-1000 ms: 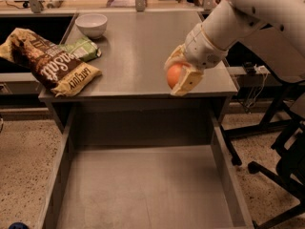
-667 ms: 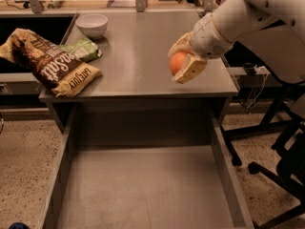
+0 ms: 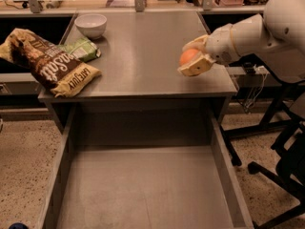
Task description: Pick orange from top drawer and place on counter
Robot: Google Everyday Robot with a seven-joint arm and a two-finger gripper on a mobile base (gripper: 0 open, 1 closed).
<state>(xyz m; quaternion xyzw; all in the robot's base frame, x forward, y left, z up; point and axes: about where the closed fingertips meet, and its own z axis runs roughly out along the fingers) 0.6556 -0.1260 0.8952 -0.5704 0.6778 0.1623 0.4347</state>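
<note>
The orange (image 3: pixel 188 56) is held between the cream fingers of my gripper (image 3: pixel 193 57), which is shut on it. The gripper hovers over the right part of the counter (image 3: pixel 143 56), just above its surface near the right edge. The white arm reaches in from the right. The top drawer (image 3: pixel 143 190) stands pulled out below the counter's front edge, and its grey floor is bare.
A brown snack bag (image 3: pixel 50 63) and a green packet (image 3: pixel 82 49) lie on the counter's left side. A white bowl (image 3: pixel 91 25) stands at the back left. Black chair legs (image 3: pixel 281 156) stand on the floor to the right.
The gripper has carried the orange back over the counter, away from its front edge, and a little to the right.
</note>
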